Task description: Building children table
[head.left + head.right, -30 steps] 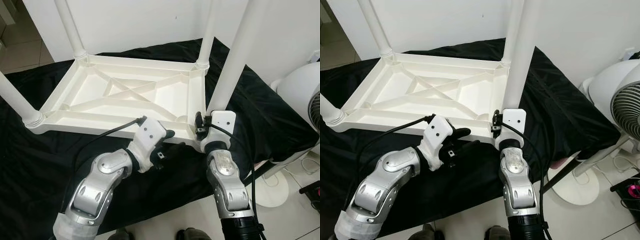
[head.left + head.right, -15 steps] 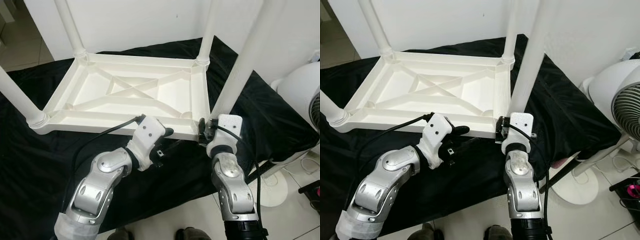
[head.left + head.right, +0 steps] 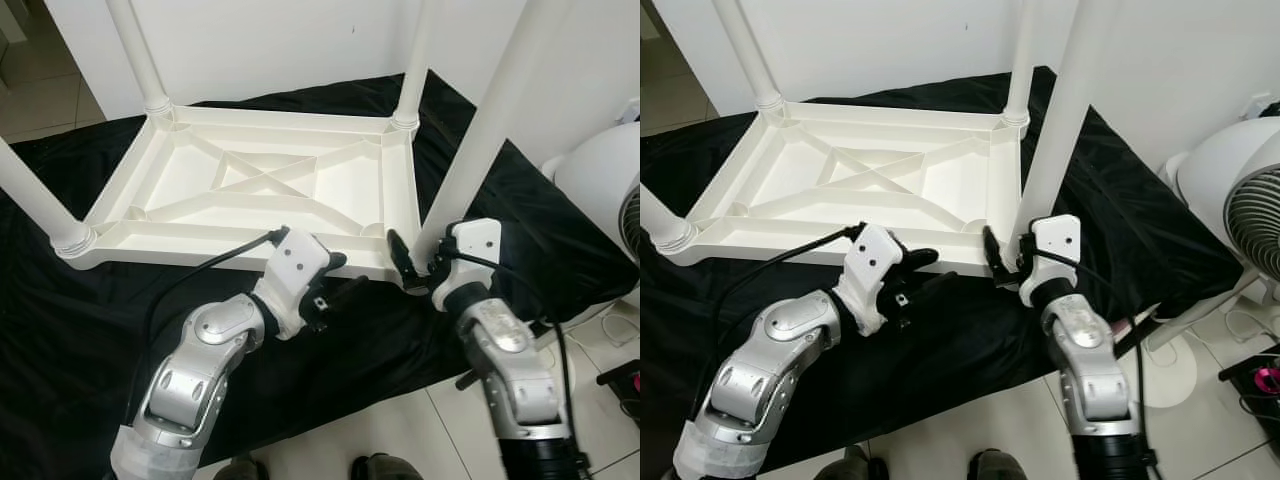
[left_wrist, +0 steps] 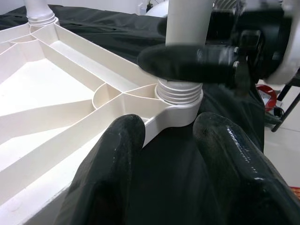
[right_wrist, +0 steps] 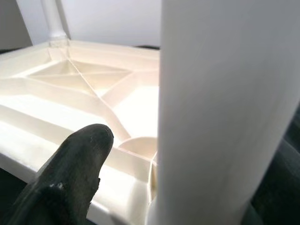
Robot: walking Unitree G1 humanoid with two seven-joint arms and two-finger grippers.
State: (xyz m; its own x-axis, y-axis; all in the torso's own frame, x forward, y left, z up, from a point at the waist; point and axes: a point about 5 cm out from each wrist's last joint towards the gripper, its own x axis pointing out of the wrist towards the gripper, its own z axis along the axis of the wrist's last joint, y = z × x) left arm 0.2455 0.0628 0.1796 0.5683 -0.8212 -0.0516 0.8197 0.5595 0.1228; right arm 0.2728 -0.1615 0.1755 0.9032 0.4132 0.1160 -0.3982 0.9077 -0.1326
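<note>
right gripper (image 3: 412, 262): jaws open around white leg (image 3: 480, 140) just above its threaded base | left gripper (image 3: 335, 285): jaws wide beside table top (image 3: 250, 190) corner

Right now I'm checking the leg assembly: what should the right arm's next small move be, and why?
Probably close on the leg to keep twisting it into its corner socket: the right gripper is open around it, and threads show above the socket. The left gripper hovers open by the tabletop's edge.

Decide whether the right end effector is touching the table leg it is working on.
Touching. In the left wrist view, one black finger of the right end effector lies flat across the white table leg just above its threaded base, no gap visible.
</note>
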